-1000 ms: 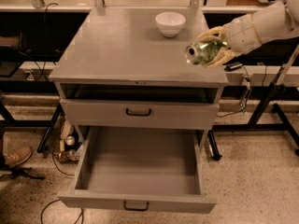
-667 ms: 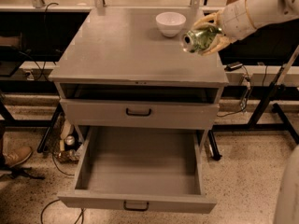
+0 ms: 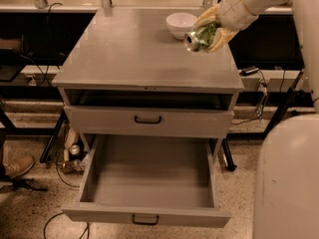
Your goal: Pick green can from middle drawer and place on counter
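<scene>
My gripper (image 3: 208, 32) is shut on the green can (image 3: 198, 38) and holds it tilted, silver rim toward the camera, just above the right part of the counter (image 3: 134, 54). The can is close to the white bowl (image 3: 180, 24), a little in front and to the right of it. The middle drawer (image 3: 149, 176) stands pulled wide open at the bottom of the cabinet, with nothing in its tray. My arm reaches in from the upper right.
The drawer above (image 3: 148, 119) with a dark handle is shut, and an open slot (image 3: 149, 99) lies under the counter top. My white base (image 3: 286, 183) fills the lower right. Cables and small items (image 3: 70, 156) lie on the floor at the cabinet's left.
My gripper has carried the can up and to the left, from just inside the counter's right edge to over its right part near the bowl.
</scene>
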